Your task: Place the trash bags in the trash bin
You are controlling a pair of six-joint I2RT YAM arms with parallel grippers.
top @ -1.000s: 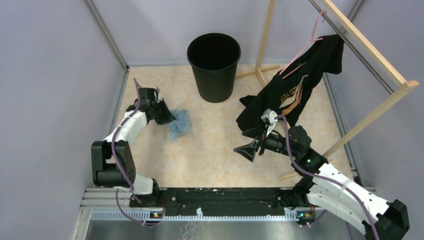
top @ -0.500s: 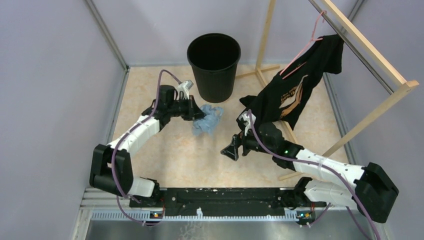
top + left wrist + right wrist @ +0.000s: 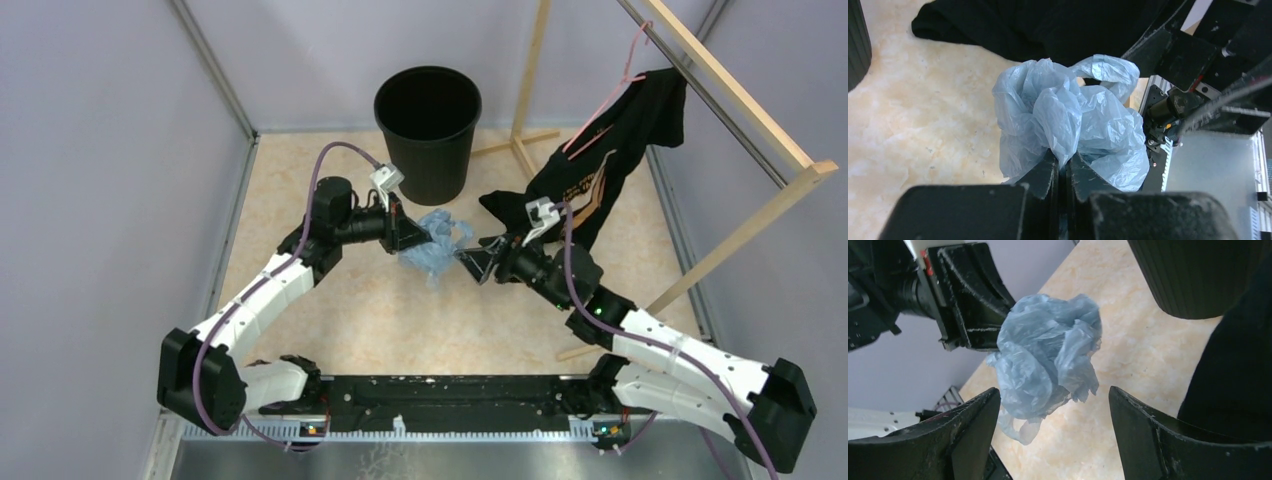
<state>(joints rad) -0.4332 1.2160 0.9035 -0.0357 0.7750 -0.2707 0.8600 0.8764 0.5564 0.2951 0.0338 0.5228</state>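
Aloft: crumpled pale-blue plastic trash bag (image 3: 432, 250), pinched by left gripper (image 3: 1063, 167).
Jaws of right gripper (image 3: 1053, 400) wide, empty. Bag likely light, limp, slippery; grip bunched folds.

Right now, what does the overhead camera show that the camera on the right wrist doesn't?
Only the overhead view shows the whole bin, the wooden rack and the pink hanger. Only the right wrist view shows, close up, the right hand open, a finger on either side of the bag without touching it. Both show that crumpled blue bag pinched in the left hand, at least part of the bin, and the black shirt.
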